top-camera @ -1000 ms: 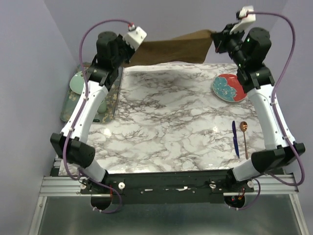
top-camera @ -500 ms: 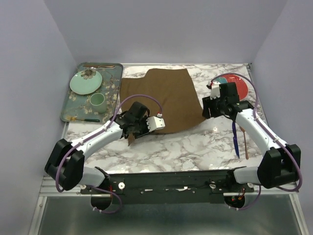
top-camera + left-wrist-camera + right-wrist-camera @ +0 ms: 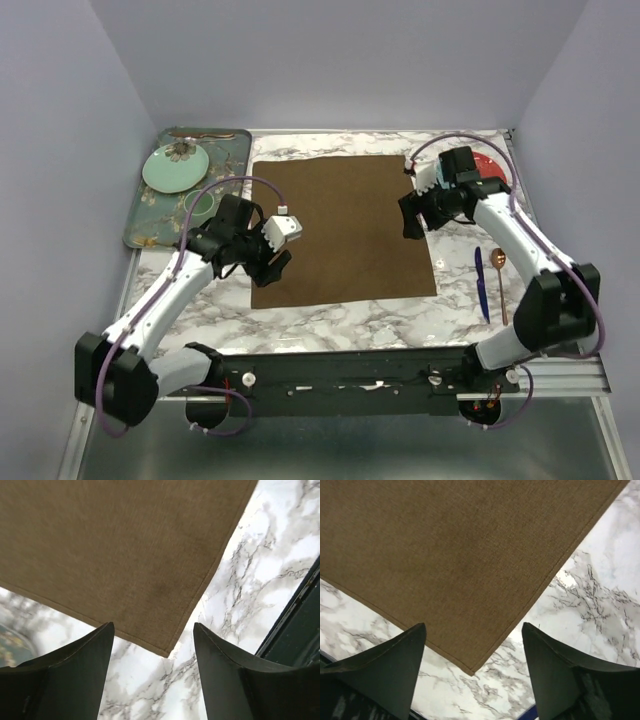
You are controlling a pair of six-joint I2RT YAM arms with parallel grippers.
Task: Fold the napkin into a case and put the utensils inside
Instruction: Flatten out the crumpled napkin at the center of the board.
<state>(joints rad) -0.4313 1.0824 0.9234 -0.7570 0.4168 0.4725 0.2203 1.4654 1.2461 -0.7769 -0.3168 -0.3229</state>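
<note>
Bare desk (image 3: 340,322) runs on the near side of both end effectors, and the utensils (image 3: 481,285) lie untouched outward of the right one. The napkin (image 3: 345,225) lies flat and unfolded, one near corner just ahead of the left end effector (image 3: 268,265) and the other ahead of the right end effector (image 3: 410,222); both stand wide open and hold nothing, so the first fold seems about to begin. Each must next pinch a hemmed edge and carry it across without dragging the cloth, keeping short of the tray (image 3: 232,160) beyond the left.
</note>
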